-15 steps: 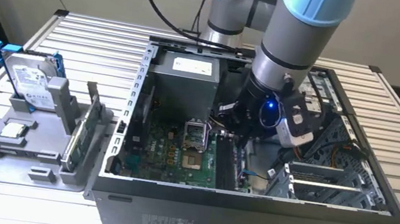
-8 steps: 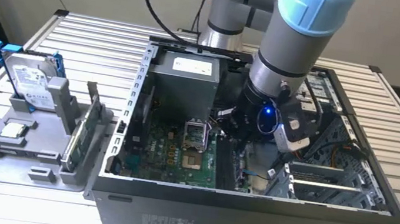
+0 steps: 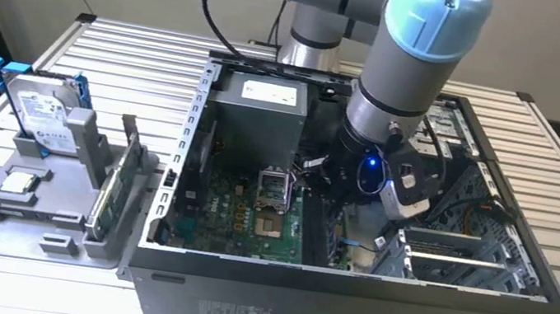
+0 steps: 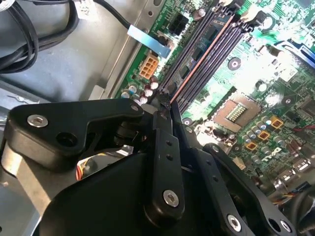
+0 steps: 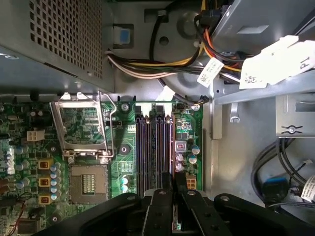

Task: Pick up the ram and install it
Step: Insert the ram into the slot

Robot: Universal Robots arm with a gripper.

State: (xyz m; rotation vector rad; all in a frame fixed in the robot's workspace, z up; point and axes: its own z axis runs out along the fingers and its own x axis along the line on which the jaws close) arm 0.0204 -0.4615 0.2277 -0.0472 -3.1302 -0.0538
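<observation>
My gripper (image 3: 357, 223) reaches down inside the open computer case (image 3: 528, 277), over the motherboard (image 3: 248, 219). In both wrist views its black fingertips (image 5: 167, 183) stand almost together right above the end of the memory slots (image 5: 155, 147). A very thin dark sliver, seemingly the ram (image 5: 174, 219) edge-on, sits pinched between them. In the second wrist view the gripper (image 4: 165, 103) tip hovers at the near end of the slots (image 4: 206, 44), with a dark-chipped ram stick in or along one of them. Whether the ram touches a slot is hidden by the fingers.
A power supply (image 3: 260, 108) and cable bundles (image 5: 167, 64) crowd the case's far side. The CPU socket (image 5: 83, 130) lies beside the slots. On the exterior view's left, a grey fixture (image 3: 38, 213) holds a hard drive in a blue frame (image 3: 40, 111) and a green board (image 3: 107, 198).
</observation>
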